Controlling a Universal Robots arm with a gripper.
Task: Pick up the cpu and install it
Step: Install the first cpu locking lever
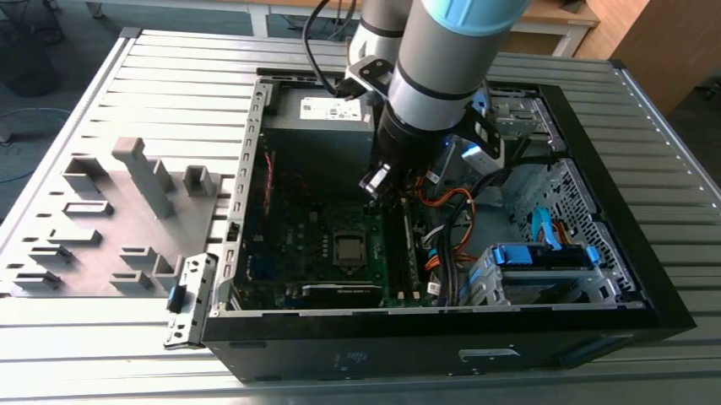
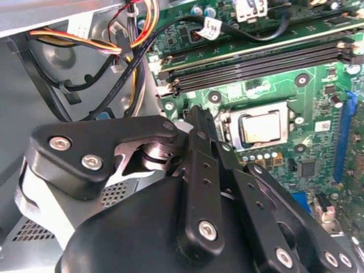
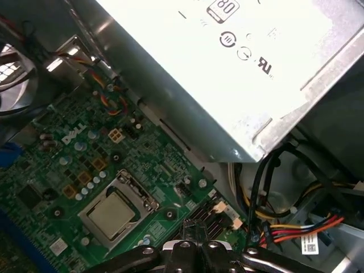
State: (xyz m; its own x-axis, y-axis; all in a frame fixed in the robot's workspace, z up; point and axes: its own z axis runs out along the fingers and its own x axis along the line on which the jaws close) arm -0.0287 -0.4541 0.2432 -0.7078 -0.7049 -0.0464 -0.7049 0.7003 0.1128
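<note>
Cpu (image 3: 111, 214) seated flat in the motherboard socket (image 3: 136, 190), metal top up, retention frame around it. Pincer (image 2: 196, 122) closed to a narrow tip with nothing held, hanging just beside the socket, above the memory slots (image 2: 256, 65) inside the computer case (image 1: 609, 211).

**Layout inside the open case**

I see the computer case (image 1: 451, 329) lying on the worktop (image 1: 101, 337), a parts tray (image 1: 113, 219) on the exterior view's left. The cpu (image 1: 350, 246) sits in the socket (image 3: 116, 209) on the motherboard (image 2: 273, 85), memory slots (image 2: 256, 62) just beside it.
</note>
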